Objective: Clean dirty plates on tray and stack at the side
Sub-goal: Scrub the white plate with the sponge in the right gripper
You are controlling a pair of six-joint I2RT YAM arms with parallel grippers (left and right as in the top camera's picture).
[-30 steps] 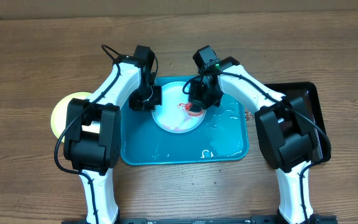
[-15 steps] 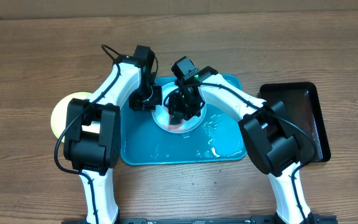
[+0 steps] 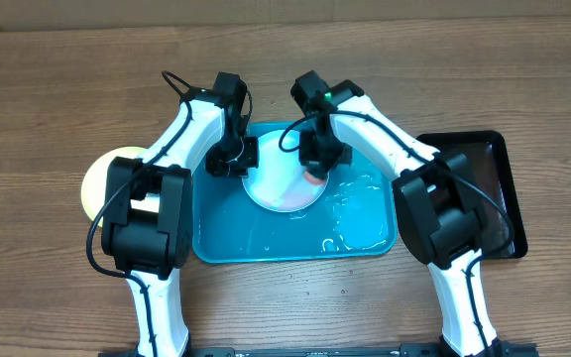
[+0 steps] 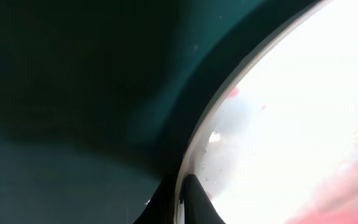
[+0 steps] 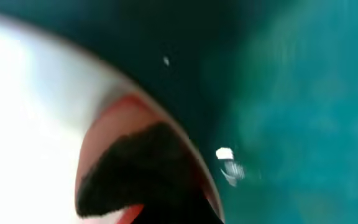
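Note:
A pale plate (image 3: 274, 190) with faint red smears lies on the turquoise tray (image 3: 224, 236). My left gripper (image 3: 237, 162) is shut on its left rim; in the left wrist view the fingertips (image 4: 194, 198) pinch the rim of the plate (image 4: 291, 93) above the tray (image 4: 73, 93). My right gripper (image 3: 313, 169) is shut on a small pink-red pad (image 3: 312, 178) pressed at the plate's right edge. In the right wrist view, which is blurred, the pad (image 5: 114, 121) sits against the plate (image 5: 30, 93) beside the tray (image 5: 303, 93). A yellow-green plate (image 3: 97, 183) lies on the table at the left.
A black tray (image 3: 489, 169) sits on the table to the right, partly under my right arm. Puddles of water (image 3: 357, 230) lie on the turquoise tray's right half. The wooden table (image 3: 57, 79) surrounds everything.
My right gripper swept left across the plate with the pad, then back to its right edge. The red smear near the plate's centre has faded. The left gripper has not moved.

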